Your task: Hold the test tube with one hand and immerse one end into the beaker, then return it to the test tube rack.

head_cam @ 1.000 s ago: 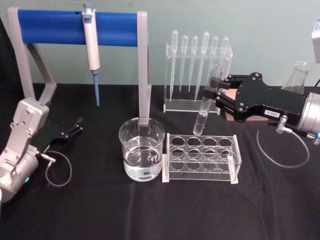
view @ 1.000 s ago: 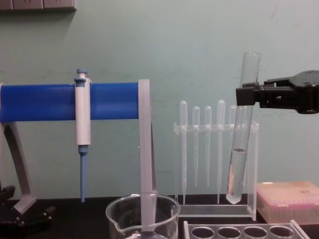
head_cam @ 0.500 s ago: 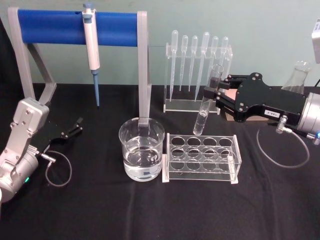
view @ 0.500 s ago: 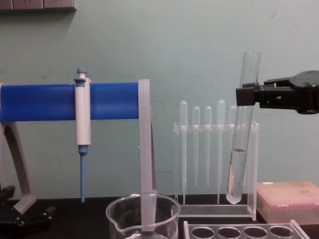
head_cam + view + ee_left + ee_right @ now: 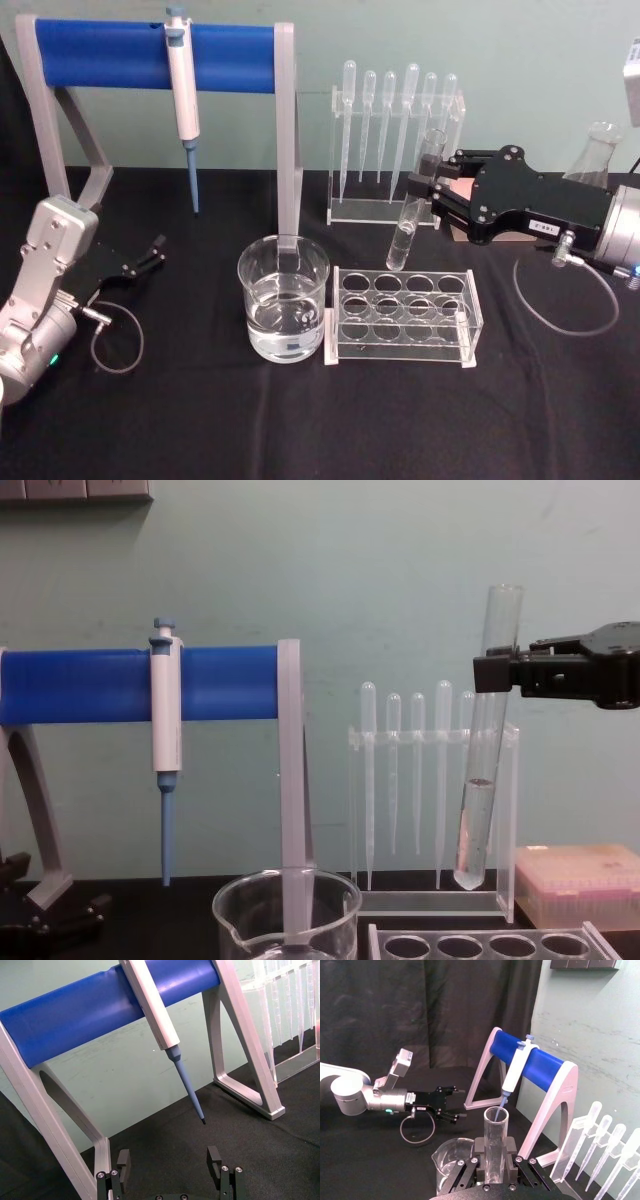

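Nearest, below and ahead of the right claw (image 5: pixel 420 190), the clear test tube rack (image 5: pixel 400 342) stands on the black tabletop (image 5: pixel 300 420). The beaker (image 5: pixel 284 300), part-filled with clear liquid, stands just beside the rack on the side toward the left arm.

The right claw reaches in above the rack's back edge. Its narrow black fingers are closed on the upper part of the test tube (image 5: pixel 402 240), just under the open mouth. The tube hangs slightly tilted, with a little liquid in its lower part. Its rounded end is clear of the rack and well apart from the beaker.

Across the tabletop from the right claw, the left claw (image 5: pixel 158 250) sits low by the stand's foot, fingers spread wide with nothing between them.

Behind the held tube stands a clear holder of plastic pipettes (image 5: pixel 395 130). Farther toward the left claw, a micropipette (image 5: pixel 182 90) hangs on the blue-barred stand (image 5: pixel 110 52).
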You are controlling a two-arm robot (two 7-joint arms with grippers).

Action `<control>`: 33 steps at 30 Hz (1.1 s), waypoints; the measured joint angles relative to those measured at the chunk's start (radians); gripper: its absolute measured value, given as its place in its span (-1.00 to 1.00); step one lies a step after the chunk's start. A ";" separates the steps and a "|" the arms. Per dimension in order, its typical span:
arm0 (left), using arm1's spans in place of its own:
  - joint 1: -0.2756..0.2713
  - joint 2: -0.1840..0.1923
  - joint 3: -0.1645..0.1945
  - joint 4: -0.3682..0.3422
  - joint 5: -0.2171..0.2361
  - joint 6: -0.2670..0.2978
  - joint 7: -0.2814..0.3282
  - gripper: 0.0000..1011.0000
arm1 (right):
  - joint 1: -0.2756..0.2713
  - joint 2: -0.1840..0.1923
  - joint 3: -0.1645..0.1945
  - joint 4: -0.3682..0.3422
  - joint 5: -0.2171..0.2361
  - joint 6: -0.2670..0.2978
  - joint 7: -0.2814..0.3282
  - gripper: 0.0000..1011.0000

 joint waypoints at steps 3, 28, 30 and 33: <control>0.000 0.000 0.000 0.000 0.000 0.000 0.000 0.98 | 0.000 0.000 0.000 0.000 0.000 0.000 0.000 -0.52; 0.000 0.000 0.000 0.000 0.000 0.000 0.000 0.98 | 0.000 0.000 0.000 0.000 0.000 0.000 0.000 -0.52; 0.000 0.000 0.000 0.000 0.000 0.000 0.000 0.98 | 0.000 0.000 0.000 0.000 0.000 0.000 0.000 -0.52; 0.000 0.000 0.000 0.000 0.000 0.000 0.000 0.98 | 0.000 0.000 0.000 0.000 0.000 0.000 0.000 -0.52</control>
